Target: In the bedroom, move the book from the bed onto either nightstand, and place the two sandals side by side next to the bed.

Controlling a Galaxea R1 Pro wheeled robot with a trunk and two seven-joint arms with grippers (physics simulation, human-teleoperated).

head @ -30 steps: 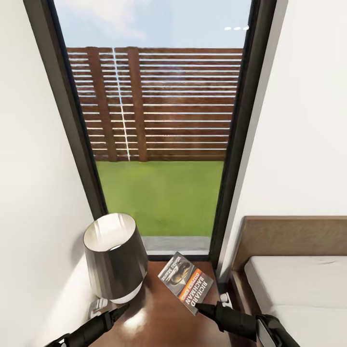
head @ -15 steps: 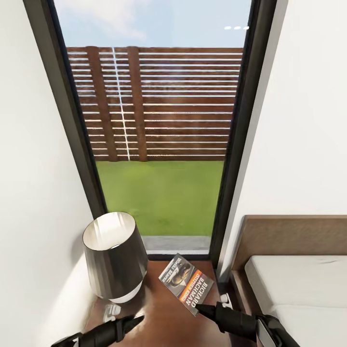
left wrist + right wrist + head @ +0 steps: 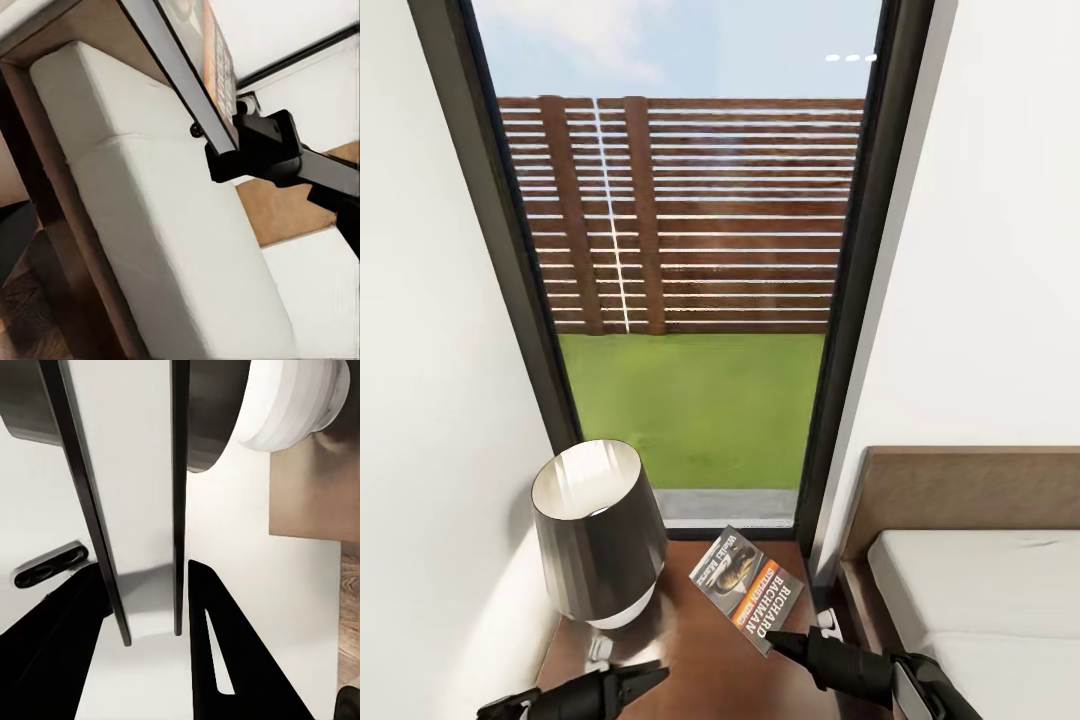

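Over the nightstand [image 3: 690, 650], right gripper [image 3: 778, 640] pinches the book's [image 3: 747, 588] edge; left gripper's [image 3: 650, 670] state unclear

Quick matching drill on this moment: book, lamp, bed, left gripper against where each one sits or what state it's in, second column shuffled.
1. book
2. lamp
3. bed
4. left gripper

a. low over the nightstand's near edge, holding nothing
b. right of the nightstand
c. pinched at one edge by the right gripper
d. standing on the nightstand's left side

Pairs: 1-c, 2-d, 3-b, 4-a
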